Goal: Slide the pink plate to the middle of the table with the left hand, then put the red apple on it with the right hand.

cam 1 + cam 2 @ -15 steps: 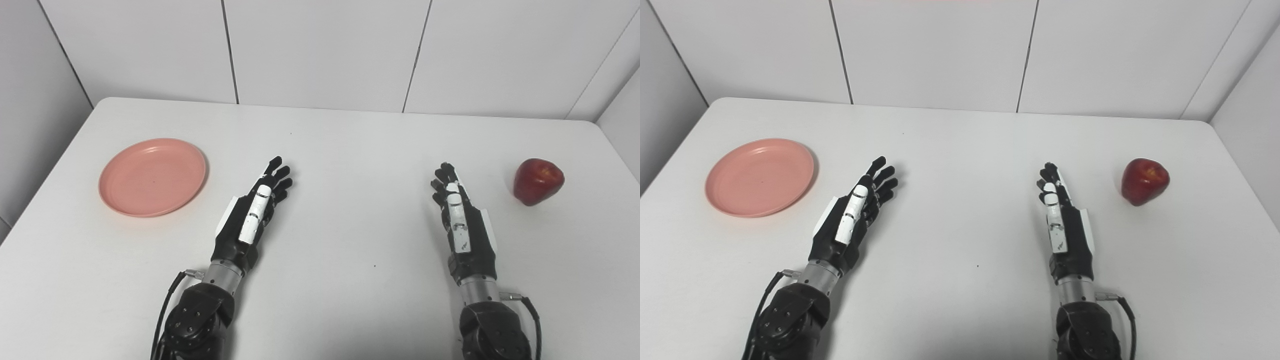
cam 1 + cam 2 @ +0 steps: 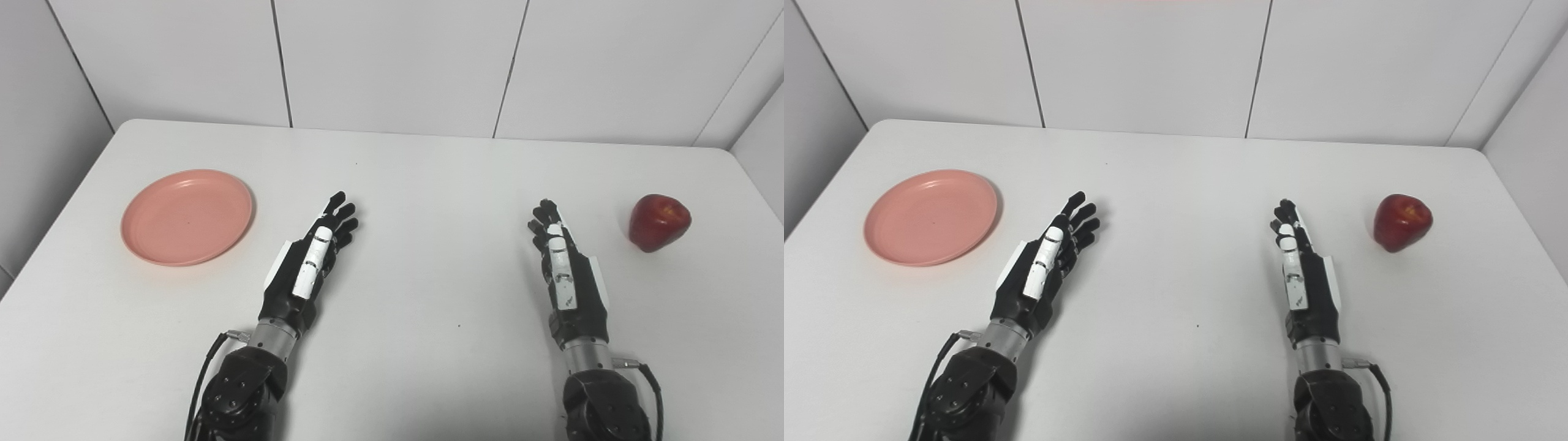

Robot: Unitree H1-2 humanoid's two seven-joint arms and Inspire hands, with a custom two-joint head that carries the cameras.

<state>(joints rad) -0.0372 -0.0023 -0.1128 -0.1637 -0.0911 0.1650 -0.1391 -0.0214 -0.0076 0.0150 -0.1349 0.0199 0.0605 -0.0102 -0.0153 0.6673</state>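
Note:
A pink plate (image 2: 187,217) lies flat on the left side of the white table (image 2: 416,177). A red apple (image 2: 659,222) stands on the right side. My left hand (image 2: 309,263) rests over the table to the right of the plate, apart from it, fingers straight and spread, holding nothing. My right hand (image 2: 566,269) rests to the left of the apple, apart from it, fingers straight, holding nothing. In the right eye view the plate (image 2: 931,217) and the apple (image 2: 1401,222) stand the same way.
White wall panels (image 2: 392,61) rise behind the table's far edge. The table's left and right edges run close to the plate and the apple. A small dark speck (image 2: 459,326) marks the table between my arms.

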